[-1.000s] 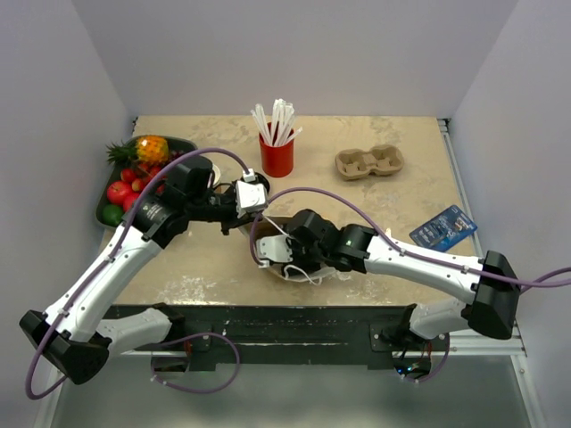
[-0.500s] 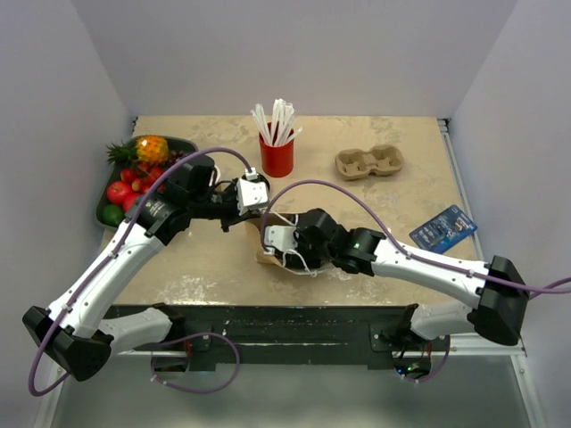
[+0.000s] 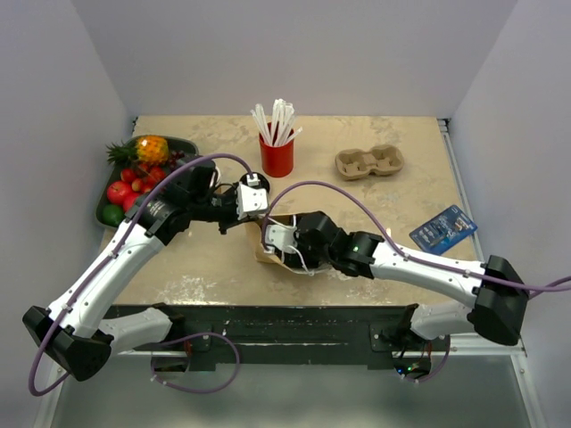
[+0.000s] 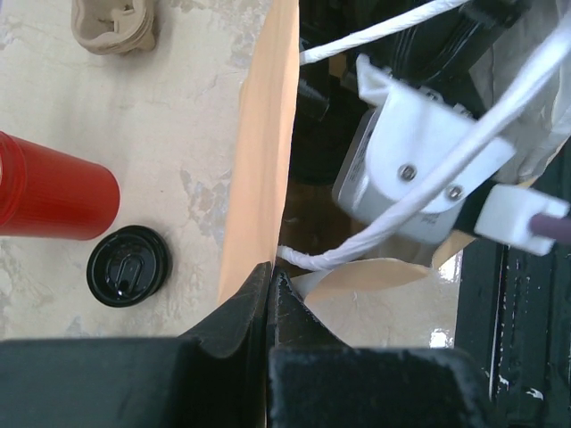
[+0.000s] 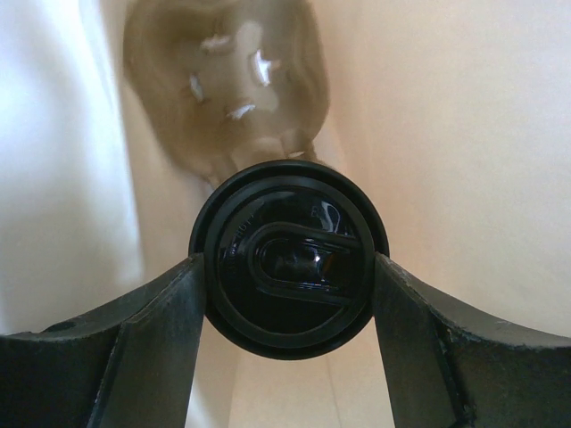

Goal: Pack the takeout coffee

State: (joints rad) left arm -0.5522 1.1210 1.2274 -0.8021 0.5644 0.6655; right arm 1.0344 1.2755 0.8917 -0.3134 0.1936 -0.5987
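The table (image 3: 205,263) bears a fruit tray (image 3: 185,144), red cup (image 3: 277,158), cup carrier (image 3: 369,162), blue packet (image 3: 443,226) and paper bag (image 3: 264,255)

Right wrist view, looking head-on at the small takeout coffee cup (image 5: 290,259). Only its round black plastic lid shows, so the cup wall below is hidden from me. Lid glossy, with a ringed rim and a rounded raised panel at its centre. Pose: tilted, lid not level. My right gripper (image 5: 287,267) clasps it, one finger against each side of the lid rim. Location: inside the tan paper bag (image 5: 446,134), with bag walls left and right of it. Whether it touches the bag floor I cannot tell.
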